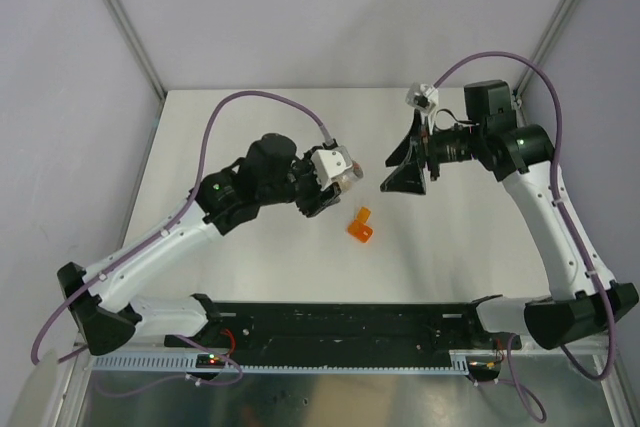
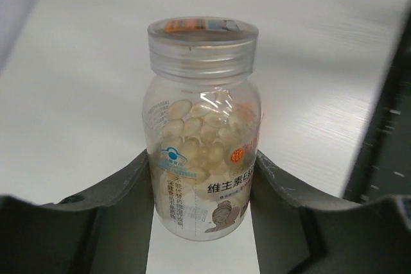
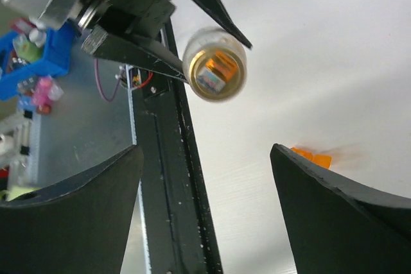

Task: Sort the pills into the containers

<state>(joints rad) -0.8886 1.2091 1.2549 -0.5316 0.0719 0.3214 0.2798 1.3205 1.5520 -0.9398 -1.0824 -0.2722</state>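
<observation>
Clamps clear plastic pill bottle point(image 2: 202, 139) in left gripper point(image 1: 332, 185), holds right gripper point(image 3: 205, 152) agape facing its clear round lid point(image 2: 202, 46); likely calls for unscrewing.

Built of white links point(image 1: 165, 247) with black joints point(image 1: 265, 162), trailing purple cables point(image 1: 255, 94), tipped with broad black gripper fingers point(image 3: 334, 216).

A matte white counter point(image 1: 300, 267) is enclosed by pale lilac walls point(image 1: 330, 7) that meet at silver aluminium corner posts point(image 1: 120, 19). A long black metal rail point(image 1: 340, 319) runs along the counter's near edge, with a white ruled strip point(image 1: 300, 359) just outside it. In the right wrist view, a blue plastic bin point(image 3: 61, 52) holding small pink and green items shows next to a grey metal sheet point(image 3: 77, 126).
</observation>
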